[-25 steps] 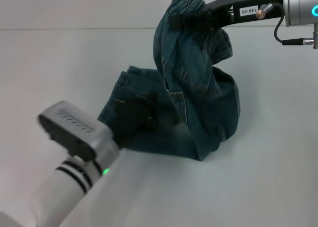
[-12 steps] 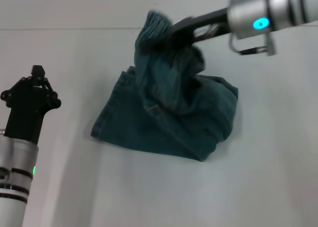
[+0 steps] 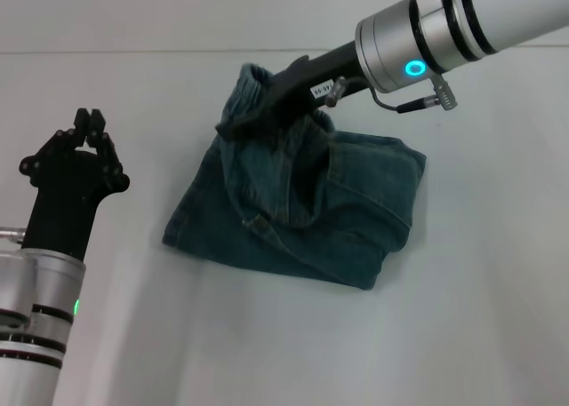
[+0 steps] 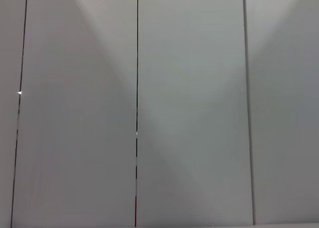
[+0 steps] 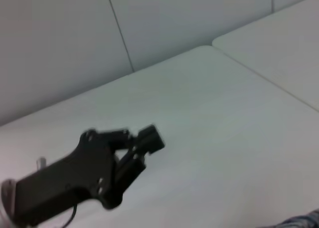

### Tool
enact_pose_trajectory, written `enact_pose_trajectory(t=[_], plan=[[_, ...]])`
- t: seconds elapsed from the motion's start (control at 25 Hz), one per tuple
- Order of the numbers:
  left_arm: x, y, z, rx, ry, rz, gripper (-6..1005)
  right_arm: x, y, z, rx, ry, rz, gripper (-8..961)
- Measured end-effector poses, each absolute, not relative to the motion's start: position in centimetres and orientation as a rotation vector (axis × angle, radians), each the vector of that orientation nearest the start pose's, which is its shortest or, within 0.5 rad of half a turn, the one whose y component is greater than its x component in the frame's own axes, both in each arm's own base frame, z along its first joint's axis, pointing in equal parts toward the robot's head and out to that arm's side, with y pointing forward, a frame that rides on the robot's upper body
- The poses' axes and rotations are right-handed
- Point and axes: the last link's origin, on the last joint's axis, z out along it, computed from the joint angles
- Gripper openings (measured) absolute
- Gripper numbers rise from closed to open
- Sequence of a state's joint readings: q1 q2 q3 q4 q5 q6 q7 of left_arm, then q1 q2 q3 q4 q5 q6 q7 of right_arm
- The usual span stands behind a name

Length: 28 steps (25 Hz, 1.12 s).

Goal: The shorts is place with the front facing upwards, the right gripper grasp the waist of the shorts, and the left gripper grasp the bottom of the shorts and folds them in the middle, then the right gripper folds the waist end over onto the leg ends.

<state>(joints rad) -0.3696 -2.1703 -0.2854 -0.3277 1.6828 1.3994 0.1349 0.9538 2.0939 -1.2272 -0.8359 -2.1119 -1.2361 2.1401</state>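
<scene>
The blue-green denim shorts [image 3: 356,202] lie folded lengthwise on the white table [image 3: 462,317]. My right gripper [image 3: 247,117] is opening at the waist of the shorts [image 3: 242,84], with the gathered band lifted over the left part of the pile, above the leg ends [image 3: 188,206] at the left edge. The left gripper [image 3: 89,122] stands raised to the left of the shorts, apart from them, fingers together and holding nothing. In the right wrist view that left gripper [image 5: 149,143] shows farther off, and a sliver of denim [image 5: 304,222] sits at the corner.
Bare white tabletop surrounds the shorts on all sides. The left wrist view holds only pale wall panels [image 4: 189,113] with dark seams. A table edge and a second surface [image 5: 279,53] show in the right wrist view.
The right gripper has carried the waist leftward and downward over the folded shorts. The left gripper pulled away to the left and now stands raised there.
</scene>
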Motion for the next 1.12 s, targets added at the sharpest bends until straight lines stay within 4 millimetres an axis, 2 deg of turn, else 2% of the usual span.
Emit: enact_pose_trajectory(t=[0.08,0.16,0.32,0.52,0.64,0.76,0.84,0.96,1.0,1.04,1.12], plan=[[-28.0,28.2,-6.6,-1.521,-0.479,-0.794,21,8.1,41.5,-5.2,-2.896,0.582,0.148,436],[-27.9,28.2,-6.6,-1.521,-0.479,-0.797,117,8.0,41.5,-4.9,-2.892,0.552,0.103,525],[-27.9,28.2,-6.6,-1.521,-0.480,-0.796,125,7.9,41.5,-4.3,-2.875,0.538,0.098,721],[-28.1,28.2,-6.4,-1.514,-0.480,-0.793,127,8.2,41.5,-3.2,-2.832,0.547,0.182,870],[-28.3,28.0,-6.0,-1.495,-0.471,-0.796,126,9.3,41.3,-1.8,-2.766,0.545,0.269,868],[-28.9,28.0,-5.5,-1.499,-0.487,-0.825,126,11.6,40.5,0.1,-2.678,0.571,0.442,866],[-29.3,28.2,-5.2,-1.571,-0.509,-0.891,126,13.7,39.5,1.7,-2.614,0.596,0.600,865],[-29.9,28.7,-4.4,-1.806,-0.567,-1.019,137,17.2,37.1,3.8,-2.543,0.606,0.781,873],[-29.9,28.8,-4.1,-1.929,-0.611,-1.061,140,19.5,35.0,4.5,-2.542,0.610,0.820,878],[-29.9,28.9,-4.0,-2.003,-0.632,-1.070,144,19.5,35.0,4.5,-2.542,0.610,0.820,883],[-29.4,29.1,-3.8,-2.227,-0.699,-1.054,220,21.6,32.8,4.6,-2.559,0.616,0.818,892]])
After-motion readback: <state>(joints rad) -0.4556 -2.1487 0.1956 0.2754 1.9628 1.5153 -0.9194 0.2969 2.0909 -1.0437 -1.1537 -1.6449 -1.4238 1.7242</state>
